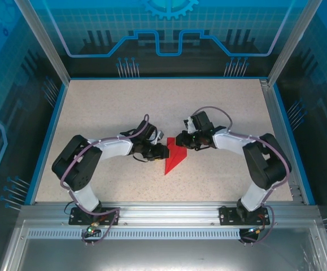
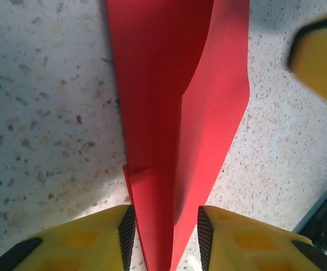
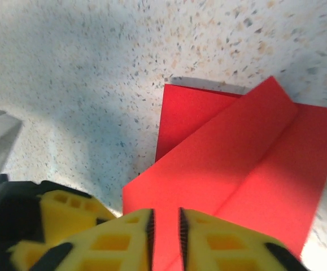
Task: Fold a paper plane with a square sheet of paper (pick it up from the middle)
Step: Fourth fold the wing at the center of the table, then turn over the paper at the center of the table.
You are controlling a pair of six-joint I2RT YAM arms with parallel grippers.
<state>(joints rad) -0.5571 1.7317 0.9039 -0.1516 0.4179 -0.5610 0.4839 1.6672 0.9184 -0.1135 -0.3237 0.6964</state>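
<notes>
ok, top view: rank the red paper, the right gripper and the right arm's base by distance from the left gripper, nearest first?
From the left gripper:
1. red paper: right at its fingertips, mid-table.
2. right gripper: just across the paper, on the right.
3. right arm's base: at the table's near edge, right side.

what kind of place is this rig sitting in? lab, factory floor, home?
Probably an enclosed robot test cell in a lab: silver aluminium frame posts, blue printed wall panels around a speckled beige tabletop, and a slotted metal mounting rail at the near edge.
</notes>
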